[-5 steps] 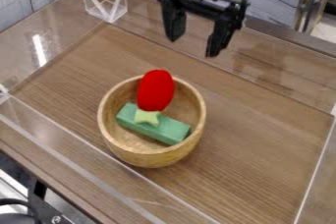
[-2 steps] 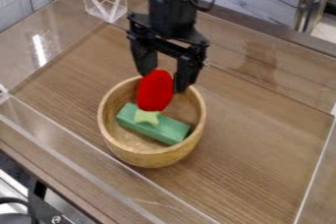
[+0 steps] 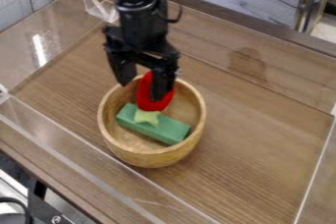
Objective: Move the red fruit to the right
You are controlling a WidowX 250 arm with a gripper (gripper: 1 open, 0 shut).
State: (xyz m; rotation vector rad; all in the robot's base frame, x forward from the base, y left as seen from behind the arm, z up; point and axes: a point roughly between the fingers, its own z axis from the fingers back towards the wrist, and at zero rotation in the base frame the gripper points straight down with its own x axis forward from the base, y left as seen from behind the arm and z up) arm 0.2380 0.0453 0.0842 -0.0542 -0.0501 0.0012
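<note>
**End effector drops in over the bowl, spread around the red fruit**

The end effector [image 3: 143, 77] has come down and across since the earlier frames. A second ago it hung well beyond the bowl [image 3: 110, 141], out past the bowl's 1 o'clock; then it swung down toward the bowl's 12 o'clock. Now it sits lower and farther toward 11 o'clock, at the far rim. It is spread wide, pinching nothing, with one side near the fruit's 10 o'clock and the other close by its 2 o'clock. Whether either side touches the fruit cannot be told from this view.

The red fruit [image 3: 156, 91] has not visibly shifted. It lies inside the bowl in the 12 o'clock part, its light-green cap [image 3: 147, 117] pointing toward 6 o'clock. The green block [image 3: 160, 130] also keeps its place in the bowl, from about 10 o'clock across to 4 o'clock, with the cap showing against its upper side. The bowl stands where it stood on the wooden table [image 3: 256, 135]. The white wire-like object at the table's 11 o'clock edge, plainly seen before, is now partly covered by the arm.
</note>
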